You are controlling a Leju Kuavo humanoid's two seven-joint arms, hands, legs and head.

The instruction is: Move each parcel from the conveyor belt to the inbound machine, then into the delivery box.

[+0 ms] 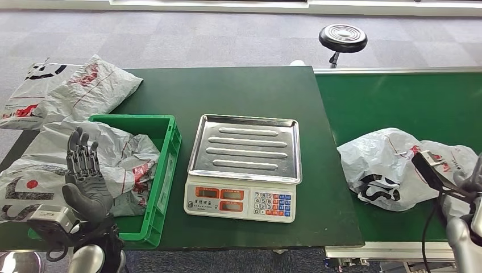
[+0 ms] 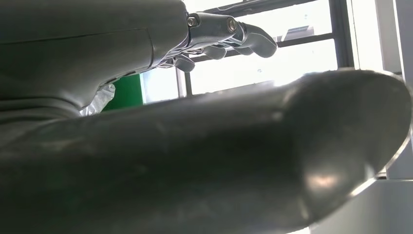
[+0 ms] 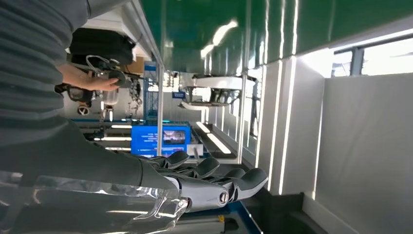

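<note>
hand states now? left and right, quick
Left hand: open, fingers extended upward, holding nothing, raised beside the green crate.
Right hand: fingers fairly straight against the grey parcel on the conveyor belt, holding nothing.

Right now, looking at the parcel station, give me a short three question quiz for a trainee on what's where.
1. True or false: the steel tray of the white electronic scale is bare.
2. Where does the grey plastic parcel bag with black and red print lie? A) on the green conveyor belt B) in the green plastic crate C) on the scale
3. Fill in: the left hand is raised with fingers apart, holding ____.

Key: 1 true; 2 A; 3 nothing.
</note>
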